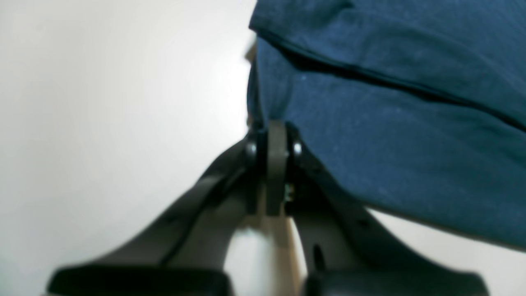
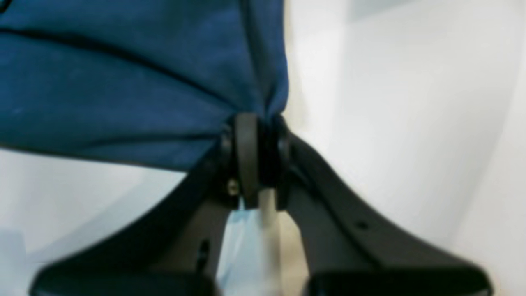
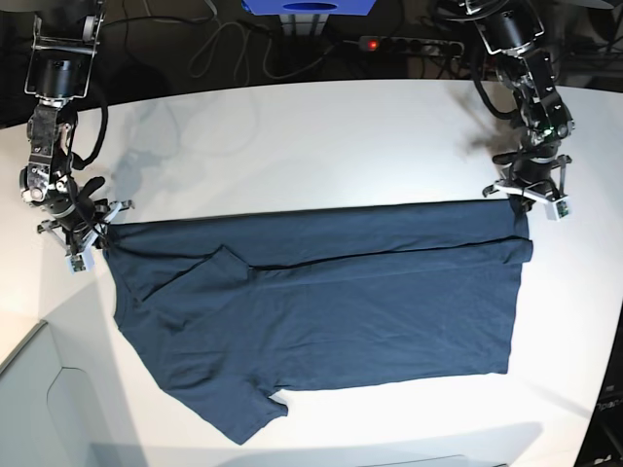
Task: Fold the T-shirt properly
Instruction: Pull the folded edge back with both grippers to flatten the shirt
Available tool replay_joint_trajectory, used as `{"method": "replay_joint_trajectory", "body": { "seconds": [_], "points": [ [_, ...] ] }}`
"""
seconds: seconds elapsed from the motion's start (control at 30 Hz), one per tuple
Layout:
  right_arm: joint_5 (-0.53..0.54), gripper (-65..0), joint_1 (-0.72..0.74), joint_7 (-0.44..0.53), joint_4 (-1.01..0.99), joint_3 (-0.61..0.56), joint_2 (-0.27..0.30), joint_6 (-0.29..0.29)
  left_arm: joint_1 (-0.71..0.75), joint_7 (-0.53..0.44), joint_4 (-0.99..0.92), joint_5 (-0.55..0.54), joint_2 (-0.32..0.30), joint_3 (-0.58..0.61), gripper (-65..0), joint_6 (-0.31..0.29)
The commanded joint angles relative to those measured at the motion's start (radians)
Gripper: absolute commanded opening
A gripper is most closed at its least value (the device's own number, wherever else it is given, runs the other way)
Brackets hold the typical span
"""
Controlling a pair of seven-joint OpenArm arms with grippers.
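The T-shirt [image 3: 321, 311] was soft matt navy cloth, faintly fuzzy with pale lint specks up close. My left gripper [image 1: 276, 137] and right gripper [image 2: 254, 132] looked like smooth black plastic, dull-sheened. The table [image 3: 321, 146] was smooth, matt white.

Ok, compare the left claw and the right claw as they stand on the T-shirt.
The left claw pinches the T-shirt at a squared corner on the base view's right; the right claw pinches a corner on that view's left, near the folded-in sleeve. Shared: both are shut on the cloth's far edge, which runs straight between them.
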Motion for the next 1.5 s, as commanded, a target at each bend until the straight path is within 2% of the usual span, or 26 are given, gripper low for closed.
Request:
{"method": "replay_joint_trajectory", "body": {
  "seconds": [0.0, 0.17, 0.33, 0.53, 0.73, 0.9, 1.07, 1.2, 1.47],
  "points": [
    [-0.041, -65.0, -0.012, -0.074, -0.005, 0.0, 0.012, 0.009, -0.006, -0.013, 0.014, 0.001, -0.013, -0.005, -65.0, -0.002],
    [-0.041, -64.9, -0.033, -0.079, 0.033, 0.003, 0.015, 0.009, 0.006, -0.013, 0.035, -0.004, -0.015, -0.005, -65.0, -0.002],
    [-0.041, -64.9, -0.099, -0.083, 0.206, 0.006, 0.018, 0.009, 0.04, -0.012, 0.112, -0.004, -0.015, -0.005, -65.0, -0.002],
    [-0.041, -64.9, -0.113, -0.177, 0.354, 0.008, 0.037, 0.009, 0.07, -0.003, 0.229, -0.004, -0.015, -0.005, -65.0, -0.002],
    [-0.041, -64.9, -0.081, -0.226, 0.438, 0.006, 0.072, 0.009, 0.069, -0.001, 0.325, 0.001, -0.016, -0.005, -65.0, -0.002],
    [-0.041, -64.9, 0.034, -0.315, 0.441, 0.0, 0.087, 0.009, 0.02, -0.001, 0.338, 0.003, -0.048, 0.003, -65.0, -0.001],
    [-0.041, -64.9, 0.137, -0.358, 0.438, 0.001, 0.081, 0.009, -0.036, 0.0, 0.332, 0.003, -0.055, -0.002, -65.0, 0.001],
    [-0.039, -64.9, 0.169, -0.358, 0.44, 0.009, 0.053, 0.009, -0.056, 0.0, 0.332, 0.003, -0.055, -0.002, -65.0, -0.001],
    [-0.039, -64.9, 0.138, -0.358, 0.426, 0.006, 0.041, 0.009, -0.029, 0.0, 0.33, 0.003, -0.055, 0.001, -65.0, -0.001]
  ]
}}
